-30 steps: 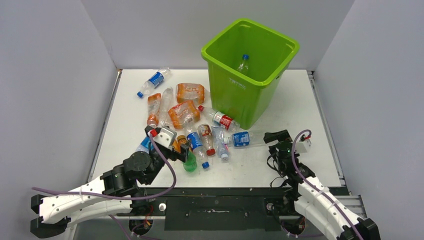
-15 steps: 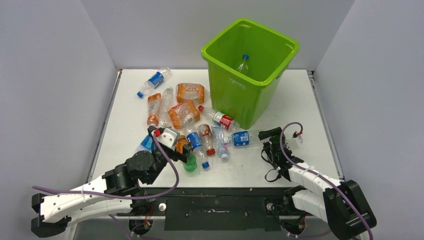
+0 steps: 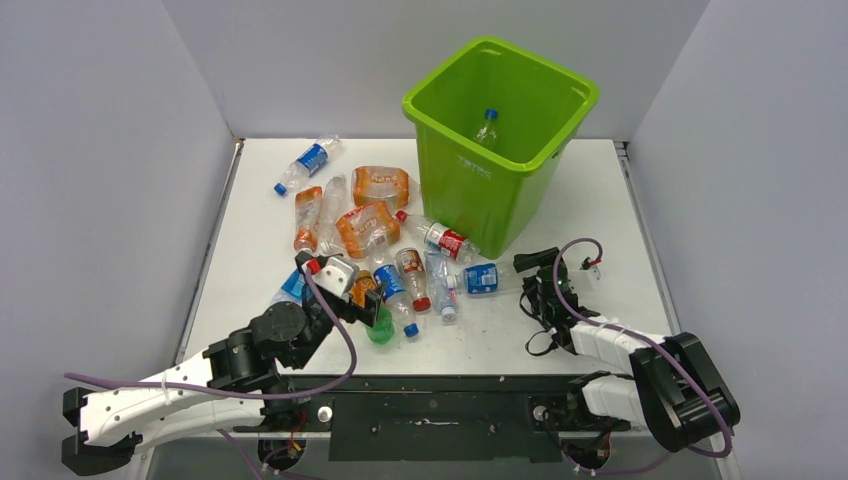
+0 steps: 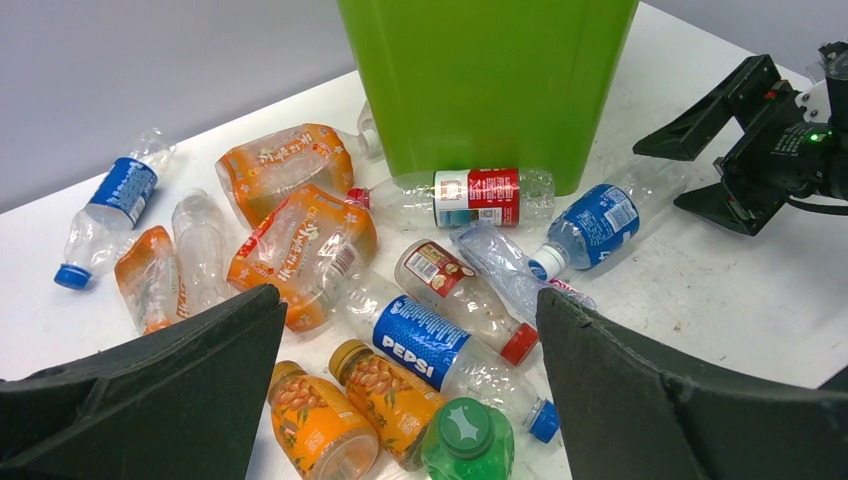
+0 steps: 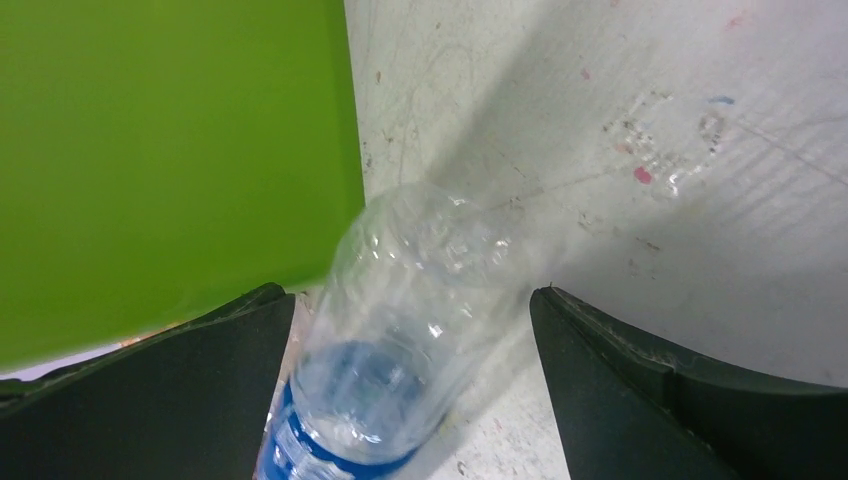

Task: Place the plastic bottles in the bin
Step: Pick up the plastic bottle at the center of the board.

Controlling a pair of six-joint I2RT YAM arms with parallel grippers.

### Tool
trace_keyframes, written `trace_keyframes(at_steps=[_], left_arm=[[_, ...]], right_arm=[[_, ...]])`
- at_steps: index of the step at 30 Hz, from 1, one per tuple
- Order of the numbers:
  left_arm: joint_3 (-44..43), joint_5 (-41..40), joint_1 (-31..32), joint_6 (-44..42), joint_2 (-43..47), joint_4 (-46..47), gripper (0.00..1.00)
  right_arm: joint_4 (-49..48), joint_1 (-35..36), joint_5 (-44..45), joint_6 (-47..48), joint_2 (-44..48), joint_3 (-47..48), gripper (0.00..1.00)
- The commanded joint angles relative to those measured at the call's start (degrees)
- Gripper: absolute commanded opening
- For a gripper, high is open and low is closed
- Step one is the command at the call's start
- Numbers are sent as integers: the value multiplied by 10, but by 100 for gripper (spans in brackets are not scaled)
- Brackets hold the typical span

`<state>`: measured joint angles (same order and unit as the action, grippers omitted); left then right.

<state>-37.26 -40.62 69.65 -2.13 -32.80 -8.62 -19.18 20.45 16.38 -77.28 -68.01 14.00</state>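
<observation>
Straddling the clear end of a blue-labelled bottle (image 5: 400,330) at the foot of the lime-green bin (image 3: 470,180), the right jaws stand wide apart. The left jaws, equally spread and empty, hang above the bottle pile (image 3: 365,228) at the bin's 8 o'clock. One blue-capped bottle (image 3: 487,127) sits inside the bin, at 12 o'clock on the tabletop (image 3: 600,200).
</observation>
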Motion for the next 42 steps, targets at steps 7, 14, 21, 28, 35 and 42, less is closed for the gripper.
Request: trace_keyframes(at_steps=[7,14,21,28,35,42], left_arm=[[-7,5,-2,-3,3,5,96],[-6,9,-2,-5,1,8,96],[-5,10,-2,-5,3,7,96],[0,12,-2,-7,8,15,96],[8,17,-2,-10,17,28,96],[26,38,-2,-22,47,58,96]], right_arm=[[-43,-7,-39,1,-63,7,95],[-48,-9,-37,7,-25,-30,67],[-7,-12,-40,35,55,-40,43],[138,-14,-44,104,251,-4,39],[296,-13,-56,212,425,81,35],[337,-13,-162,323,496,165,33]])
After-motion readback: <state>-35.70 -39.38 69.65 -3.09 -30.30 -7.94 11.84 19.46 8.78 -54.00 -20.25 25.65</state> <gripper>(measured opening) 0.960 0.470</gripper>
